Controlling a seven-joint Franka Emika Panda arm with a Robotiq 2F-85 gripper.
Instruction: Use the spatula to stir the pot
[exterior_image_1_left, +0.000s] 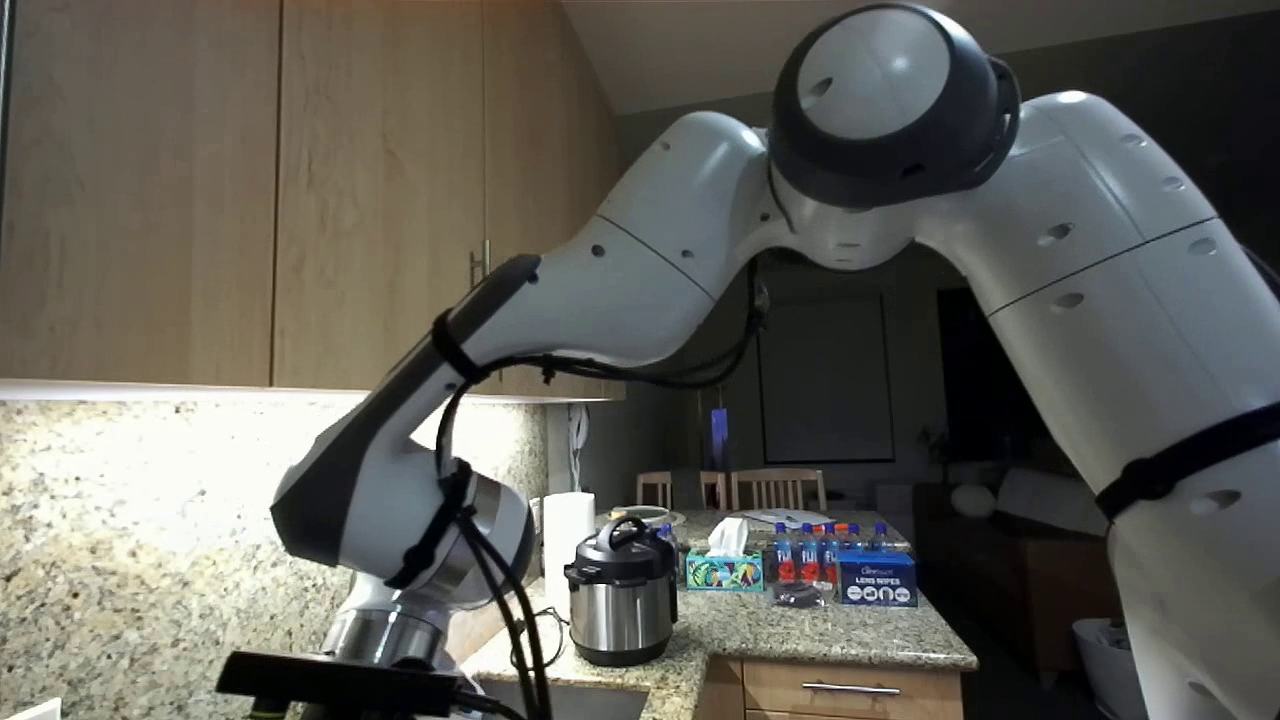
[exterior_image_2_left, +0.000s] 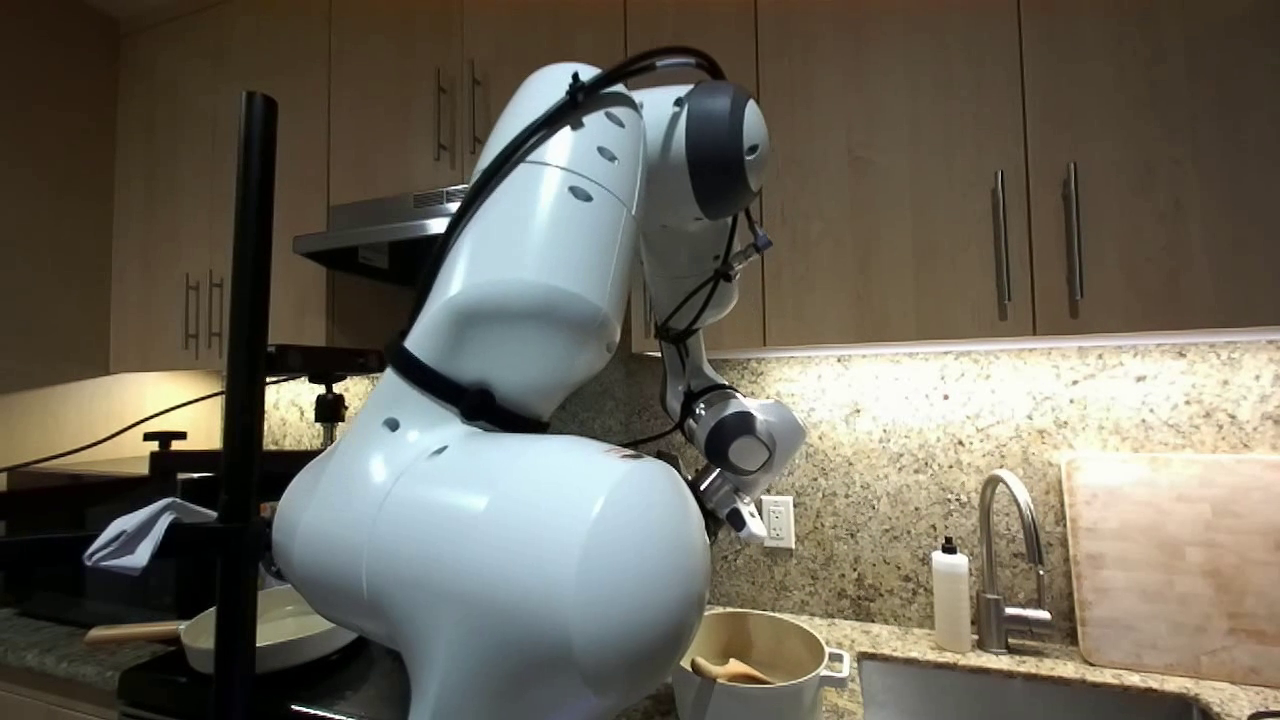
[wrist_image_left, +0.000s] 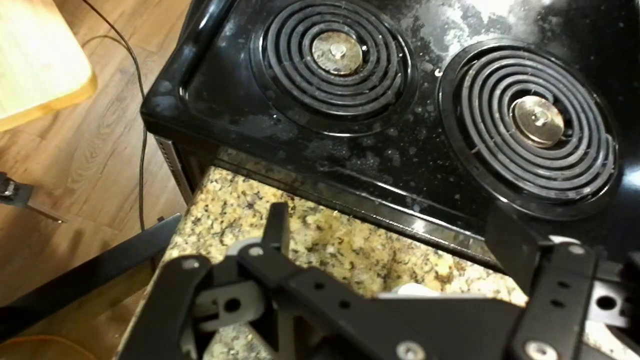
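Gripper (wrist_image_left: 393, 230) is spread super wide along the bottom of the wrist view, 2 stove coils (wrist_image_left: 338, 52) up top. Wooden spatula (exterior_image_2_left: 735, 671) is just sitting in the white pot (exterior_image_2_left: 752, 702), bottom of the frame, bit right of center, in an exterior view.

Wrist view downward, arm (exterior_image_1_left: 848, 225) close in both exterior views

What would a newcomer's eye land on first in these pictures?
Probably the white robot arm, which looms large in both exterior views. Next come two coil burners on the black stove across the upper wrist view, beyond the open gripper. Then, in an exterior view, the pale pot near the sink, a wooden utensil resting in it.
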